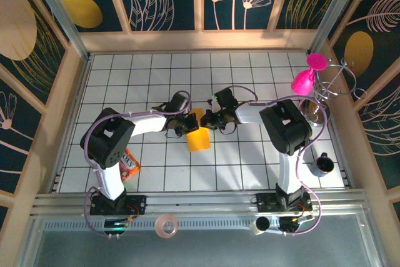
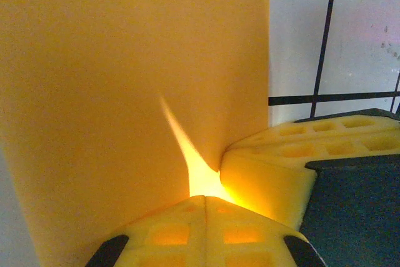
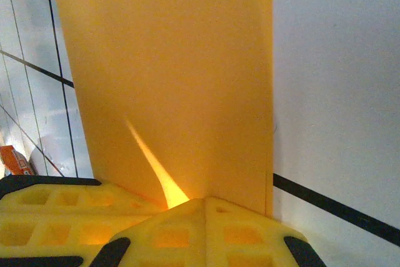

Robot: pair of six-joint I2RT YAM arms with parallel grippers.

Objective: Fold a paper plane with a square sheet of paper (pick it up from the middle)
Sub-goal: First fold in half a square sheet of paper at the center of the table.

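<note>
Paper sheet [image 1: 199,140], plain orange-yellow

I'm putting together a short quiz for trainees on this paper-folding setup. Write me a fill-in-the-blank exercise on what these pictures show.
1. The left gripper and the right gripper both have their jaws ___ on the square sheet of paper.
2. The snack packet lies beside the ___ arm.
3. The pink figure stands near the table's ___ edge, by the robot's own sides.

Missing words: shut; left; right.
</note>
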